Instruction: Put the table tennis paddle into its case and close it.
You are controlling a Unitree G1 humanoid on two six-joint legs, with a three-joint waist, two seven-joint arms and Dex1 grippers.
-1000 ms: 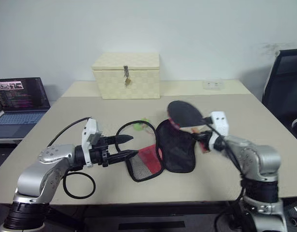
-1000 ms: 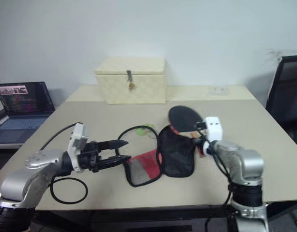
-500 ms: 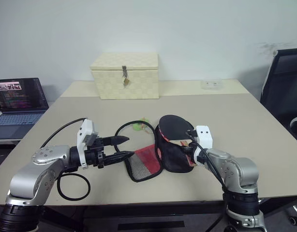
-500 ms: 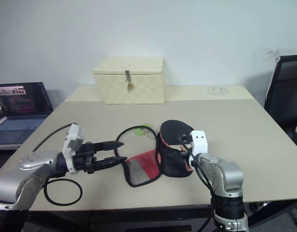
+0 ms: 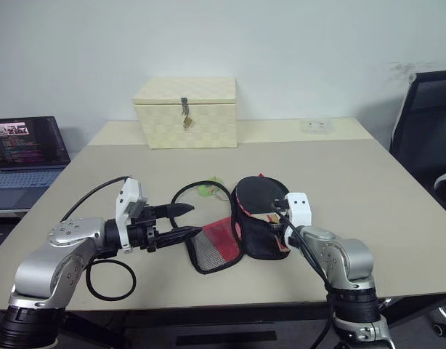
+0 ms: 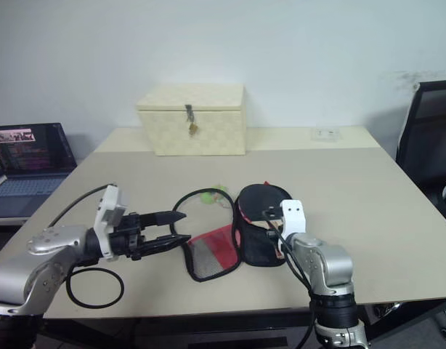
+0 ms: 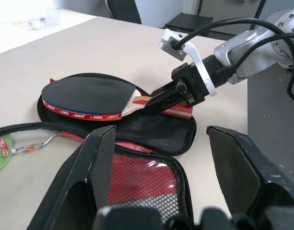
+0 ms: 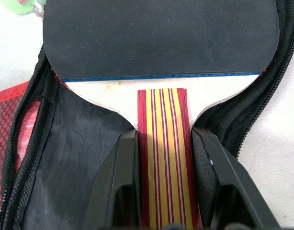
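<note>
A beige tabletop (image 5: 339,167) stands against a plain pale wall (image 5: 296,43) that carries a faint dark smudge at its upper right. At the tabletop's far edge sits a cream woven box (image 5: 186,113) with a metal latch on its front. A small clear item (image 5: 317,126) lies to the right of the box, too small to identify. On a lower surface to the left, an open laptop (image 5: 19,156) shows a lit screen. A black office chair (image 5: 425,123) stands at the right. The light is soft and even.
</note>
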